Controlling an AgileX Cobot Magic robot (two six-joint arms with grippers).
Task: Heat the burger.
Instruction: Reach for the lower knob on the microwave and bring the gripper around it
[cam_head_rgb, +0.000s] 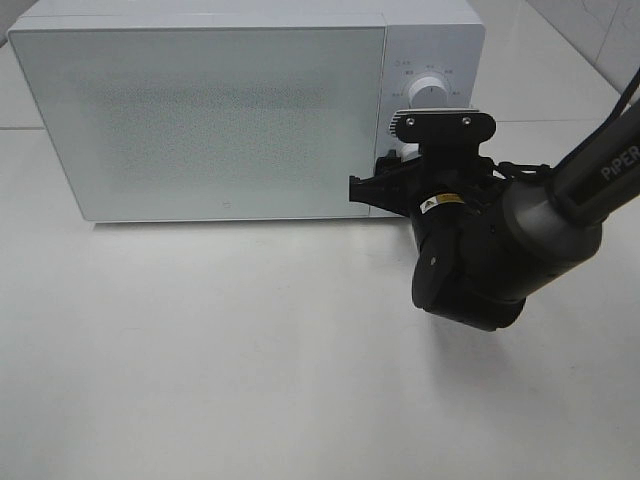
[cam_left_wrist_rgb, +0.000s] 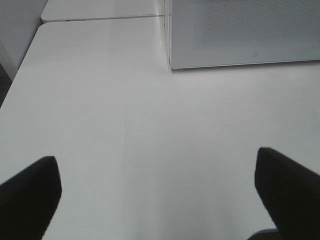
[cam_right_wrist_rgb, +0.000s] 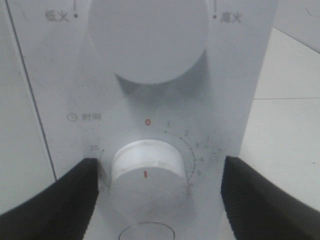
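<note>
The burger is hidden; the white microwave stands with its door shut. My right gripper is up against the control panel, its two black fingers on either side of the lower timer knob. The jaws stand open, with a gap showing between the knob and the far finger. In the high view the right arm covers that knob. My left gripper hangs open over bare table in front of the microwave's left corner, holding nothing.
A larger power knob sits above the timer knob and also shows in the high view. The white table stretches out in front of the microwave. A table seam runs behind it.
</note>
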